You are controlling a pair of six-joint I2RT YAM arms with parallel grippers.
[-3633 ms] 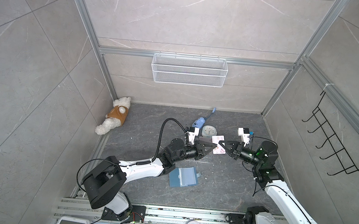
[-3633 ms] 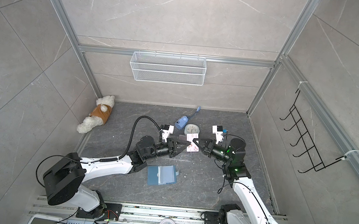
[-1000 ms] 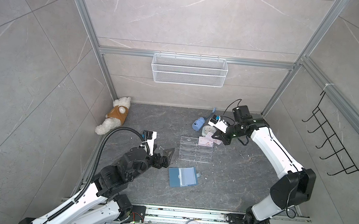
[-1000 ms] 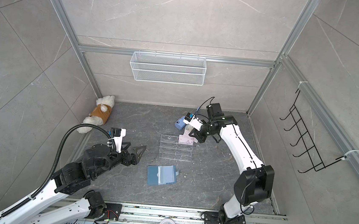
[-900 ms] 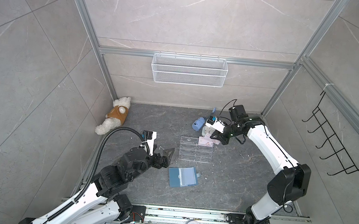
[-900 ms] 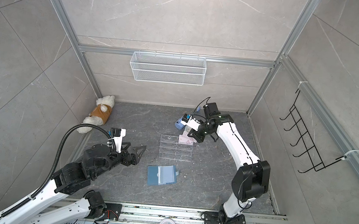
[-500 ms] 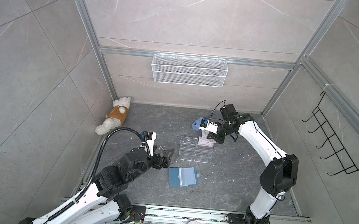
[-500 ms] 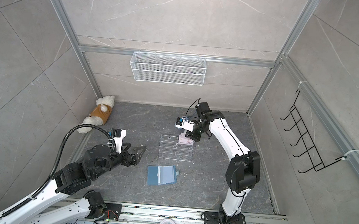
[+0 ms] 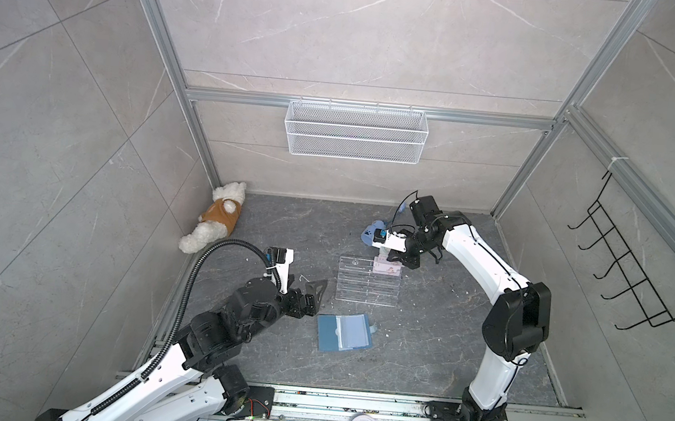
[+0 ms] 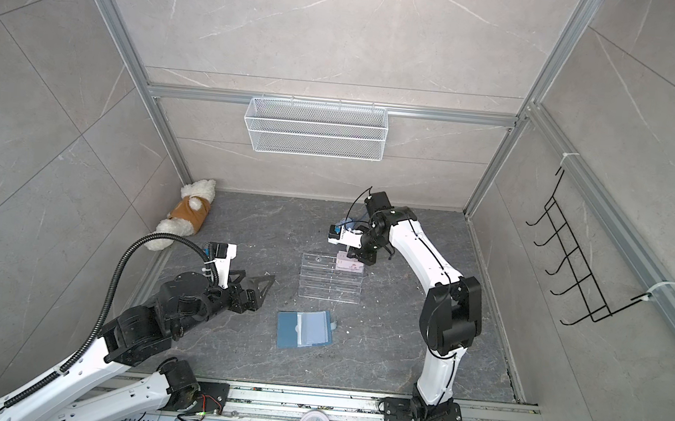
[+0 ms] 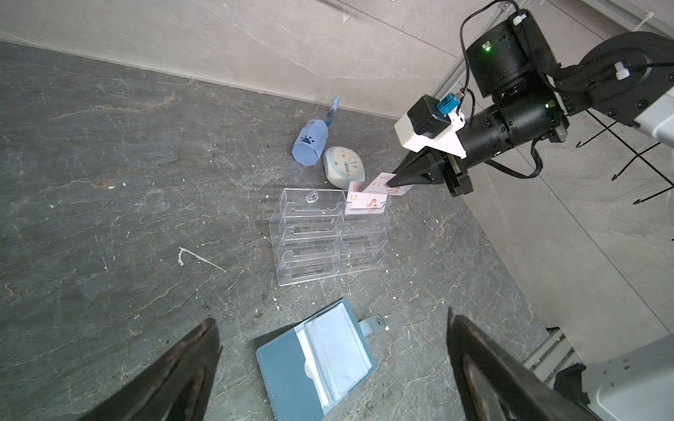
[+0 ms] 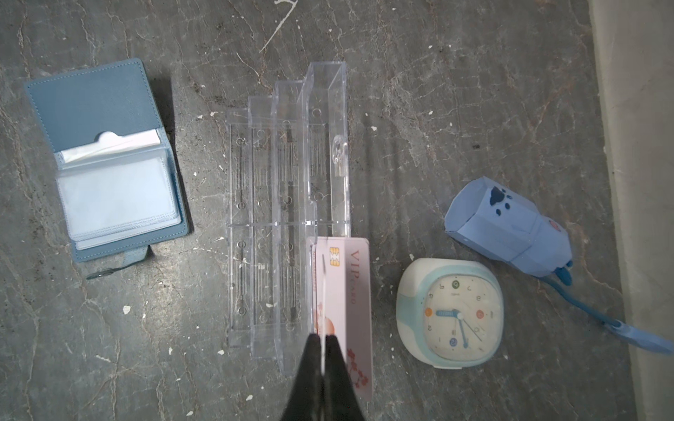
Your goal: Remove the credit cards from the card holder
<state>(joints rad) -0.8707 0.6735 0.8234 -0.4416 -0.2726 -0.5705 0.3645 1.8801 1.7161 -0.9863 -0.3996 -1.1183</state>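
The card holder lies open on the floor, blue cover and clear sleeves up. My right gripper is shut on a pale pink credit card, held edge-on over the far right compartment of the clear acrylic rack. A second credit card stands in that compartment. My left gripper hangs open and empty, left of the holder and above the floor.
A pale blue clock and a blue paw-print pouch lie just behind the rack, near the back wall. A teddy sits in the far left corner. A wire basket and hooks hang on the walls.
Earlier both grippers met over the middle at the card. Since then the left arm has pulled back and stayed still, and the right gripper has carried the card left over the rack.
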